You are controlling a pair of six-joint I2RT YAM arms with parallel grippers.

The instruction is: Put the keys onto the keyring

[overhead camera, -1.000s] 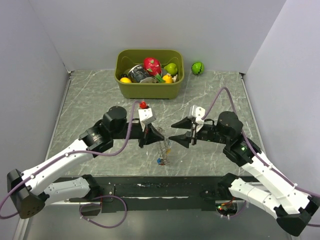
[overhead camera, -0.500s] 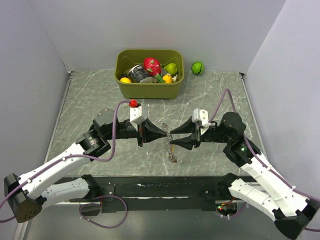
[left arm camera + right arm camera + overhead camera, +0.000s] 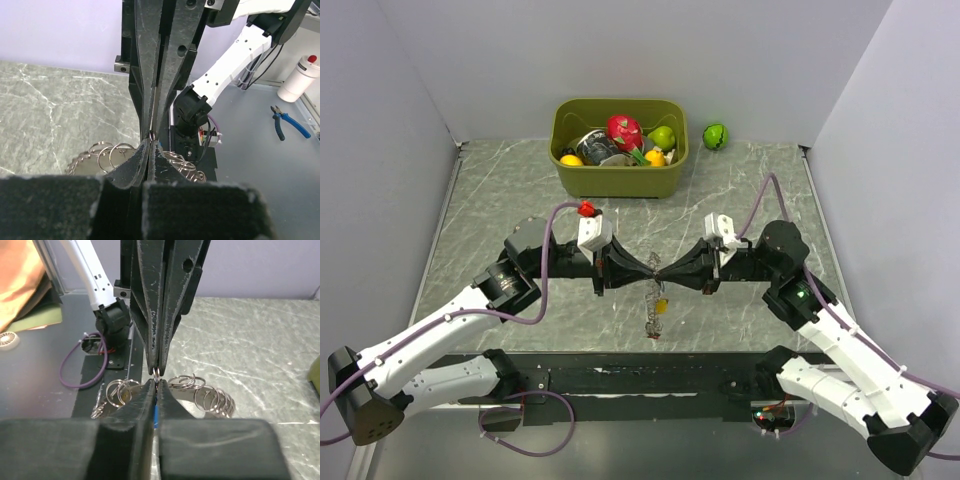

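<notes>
both tools meet tip to tip over the middle of the table point(image 3: 500, 200), with bare marble to the left, right and far side. the left tool point(image 3: 649, 270) is pinched shut on the keyring point(image 3: 656, 312), which dangles below the tips with the keys point(image 3: 654, 337) at its low end. the right tool point(image 3: 664, 270) is clamped too. the olive bin point(image 3: 620, 182) at the far edge holds toy fruits point(image 3: 625, 131); a green ball point(image 3: 716, 136) sits just right of it. the right wrist view shows a blue key point(image 3: 156, 412) below its closed fingers.
</notes>
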